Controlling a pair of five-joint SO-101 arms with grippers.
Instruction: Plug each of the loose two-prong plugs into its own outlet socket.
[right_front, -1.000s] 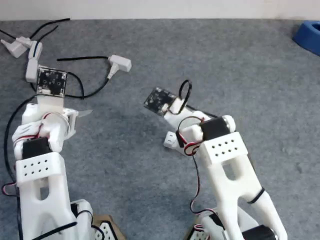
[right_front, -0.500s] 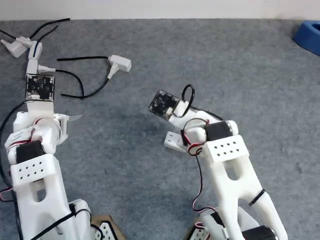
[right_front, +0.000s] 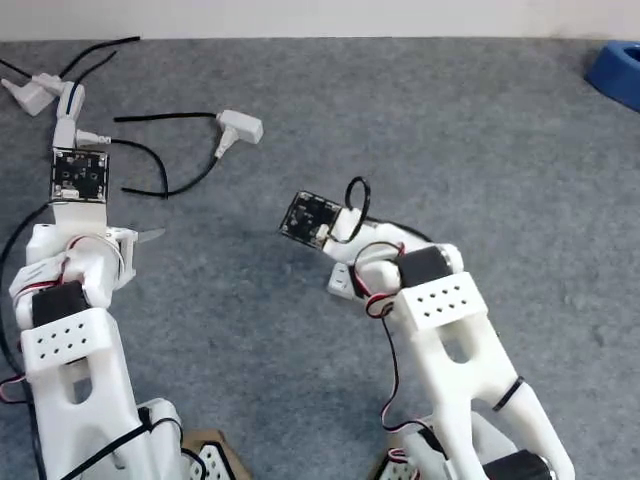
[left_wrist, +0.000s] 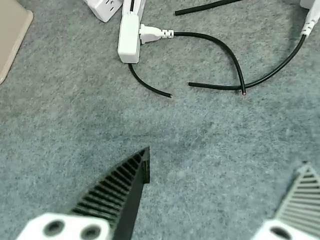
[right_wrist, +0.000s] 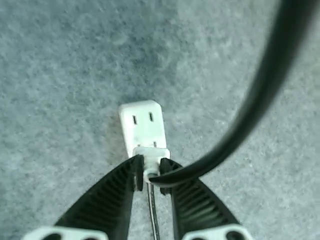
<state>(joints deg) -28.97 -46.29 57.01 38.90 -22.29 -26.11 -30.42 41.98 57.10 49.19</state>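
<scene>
The right gripper (right_wrist: 151, 164) is clamped tight on a small white plug (right_wrist: 150, 154), its black cord (right_wrist: 260, 95) looping away past the wrist; the plug sits hard against the near end of the white socket block (right_wrist: 141, 122) lying flat on the grey carpet (right_wrist: 60, 60). I can't tell whether the prongs have entered anything yet; two slots on the block's upper face are bare and plainly visible.

To my eye this is the seating step, and it wants care: the block is loose on the carpet, so a sideways shove would likely just slide it off; better to line the prongs square with one pair of slots and press straight along their axis, easing the stiff cord so it doesn't twist the plug in the fingers.

The left gripper (left_wrist: 226, 159) hangs well away from the socket block with its fingers spread wide and nothing between them. Another plug (right_front: 241, 127) is already in a socket block of its own, further up the table; beyond it a third block (left_wrist: 129, 36) already has a plug (left_wrist: 154, 34) in its side, and a spare socket (right_front: 28, 93) lies just past that.
</scene>
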